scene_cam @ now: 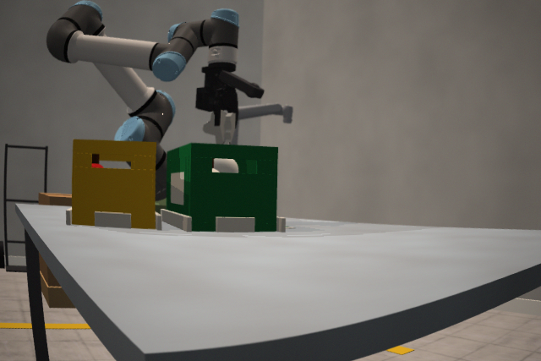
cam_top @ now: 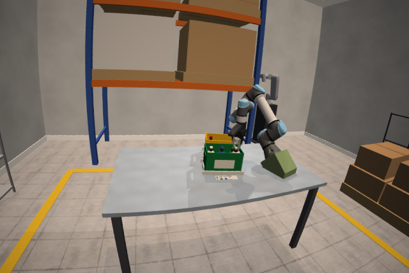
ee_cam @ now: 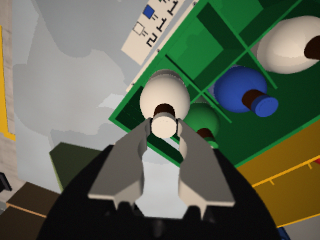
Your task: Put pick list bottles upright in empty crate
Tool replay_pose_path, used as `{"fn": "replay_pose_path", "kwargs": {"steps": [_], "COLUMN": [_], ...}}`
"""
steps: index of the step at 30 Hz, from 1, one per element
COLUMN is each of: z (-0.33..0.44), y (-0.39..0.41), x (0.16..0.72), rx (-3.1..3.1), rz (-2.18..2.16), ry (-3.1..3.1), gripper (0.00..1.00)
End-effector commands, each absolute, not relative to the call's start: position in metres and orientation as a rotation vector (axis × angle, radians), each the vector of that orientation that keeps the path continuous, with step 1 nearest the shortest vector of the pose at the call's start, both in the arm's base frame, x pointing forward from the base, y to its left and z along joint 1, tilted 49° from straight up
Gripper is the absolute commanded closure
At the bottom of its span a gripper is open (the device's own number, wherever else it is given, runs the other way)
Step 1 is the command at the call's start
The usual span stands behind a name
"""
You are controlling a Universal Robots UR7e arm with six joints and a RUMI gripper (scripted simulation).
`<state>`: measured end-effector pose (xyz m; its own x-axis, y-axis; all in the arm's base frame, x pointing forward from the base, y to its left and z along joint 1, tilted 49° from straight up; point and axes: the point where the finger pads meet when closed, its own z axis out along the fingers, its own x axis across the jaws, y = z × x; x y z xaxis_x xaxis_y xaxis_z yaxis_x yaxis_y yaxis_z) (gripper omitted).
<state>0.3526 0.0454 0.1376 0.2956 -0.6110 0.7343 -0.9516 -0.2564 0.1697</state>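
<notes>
My gripper [cam_top: 236, 145] [scene_cam: 226, 140] [ee_cam: 164, 119] is shut on the cap of a white bottle [ee_cam: 165, 95], which is upright and mostly down in a corner compartment of the green crate [cam_top: 239, 164] [scene_cam: 236, 199]. Beside it in this crate stand a green bottle [ee_cam: 202, 117], a blue bottle [cam_top: 222, 149] [ee_cam: 239, 88] and another white bottle [cam_top: 211, 149] [ee_cam: 287, 45]. The pick list [cam_top: 226, 177] [ee_cam: 131, 48] lies beside the green crate; blue and white label squares show in the wrist view. The held bottle's base is hidden.
The yellow crate [cam_top: 219, 137] [scene_cam: 113, 195] stands close beside the green one, with a red cap [cam_top: 211, 137] [scene_cam: 96, 166] in it. Low pale strips [scene_cam: 235, 224] line the crates' bases. An olive block [cam_top: 280, 164] is at the arm's base.
</notes>
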Motion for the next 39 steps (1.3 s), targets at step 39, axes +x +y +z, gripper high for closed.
{"fn": "replay_pose_path", "kwargs": {"steps": [39], "z": [0.123], "y": [0.029], "x": [0.355], "rx": [1.966], "rz": [0.731], "ry": [-1.389], "gripper": [1.0]}}
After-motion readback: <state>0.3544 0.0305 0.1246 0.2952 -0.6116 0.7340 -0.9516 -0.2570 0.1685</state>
